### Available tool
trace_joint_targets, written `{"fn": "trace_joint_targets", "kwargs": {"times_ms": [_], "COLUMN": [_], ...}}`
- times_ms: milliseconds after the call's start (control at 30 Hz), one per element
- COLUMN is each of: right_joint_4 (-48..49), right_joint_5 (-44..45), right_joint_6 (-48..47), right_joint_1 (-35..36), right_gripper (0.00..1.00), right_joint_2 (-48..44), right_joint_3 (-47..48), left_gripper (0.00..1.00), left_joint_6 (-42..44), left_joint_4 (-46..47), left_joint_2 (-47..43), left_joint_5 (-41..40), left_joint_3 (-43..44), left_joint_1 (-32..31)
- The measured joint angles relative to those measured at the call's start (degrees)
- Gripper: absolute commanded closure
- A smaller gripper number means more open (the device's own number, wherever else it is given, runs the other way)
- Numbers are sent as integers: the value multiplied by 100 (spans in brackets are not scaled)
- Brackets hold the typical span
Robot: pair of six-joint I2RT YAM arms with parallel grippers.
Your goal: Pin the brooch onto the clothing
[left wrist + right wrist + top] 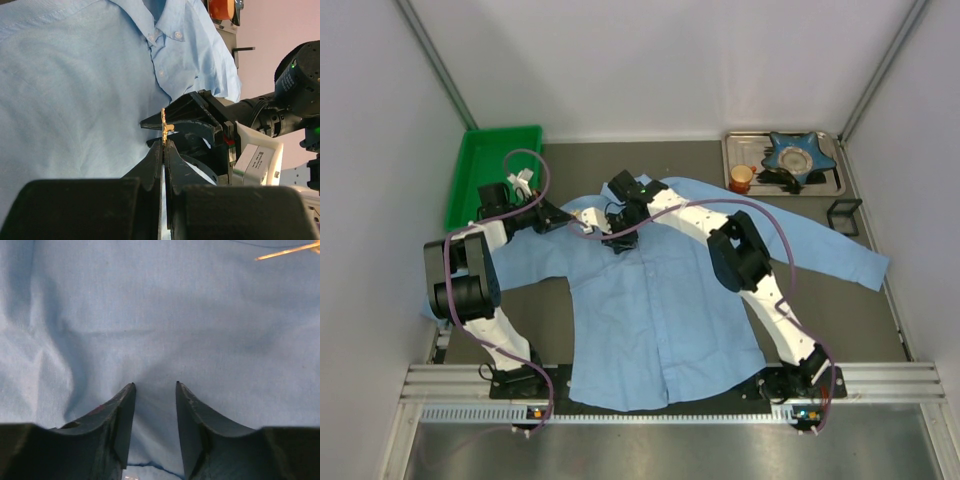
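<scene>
While the tray [828,189] holds cup [742,177] and dish [799,156], left jaws clamp the brooch [164,128], right jaws gape.

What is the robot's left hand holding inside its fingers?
The left gripper is pinching the brooch. It is a thin gold piece seen edge-on, and it pokes out above the blue shirt. The part squeezed between the fingers is covered, so its full shape cannot be seen.
</scene>
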Motion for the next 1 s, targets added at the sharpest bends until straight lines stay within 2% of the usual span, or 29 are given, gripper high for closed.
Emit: {"fn": "trace_joint_targets", "kwargs": {"times_ms": [67, 200, 433, 633, 1000], "right_joint_4": [-129, -337, -354, -66, 1327], "right_joint_5": [24, 70, 87, 98, 369], "right_joint_6": [-72, -199, -293, -15, 498], "right_joint_1": [22, 72, 87, 87, 87], "right_gripper": [73, 100, 100, 100, 100], "right_joint_2": [66, 153, 162, 98, -837], "right_joint_3": [109, 297, 319, 181, -1292], "left_gripper": [100, 100, 100, 100, 100], "left_joint_6": [-26, -55, -39, 59, 74], "left_joint_4": [13, 31, 28, -20, -214], "left_joint_2": [0, 0, 0, 0, 140], "left_joint_5": [0, -2, -17, -68, -83], "left_joint_3": [-4, -9, -15, -15, -9], "left_joint_1": [0, 0, 0, -7, -463]}}
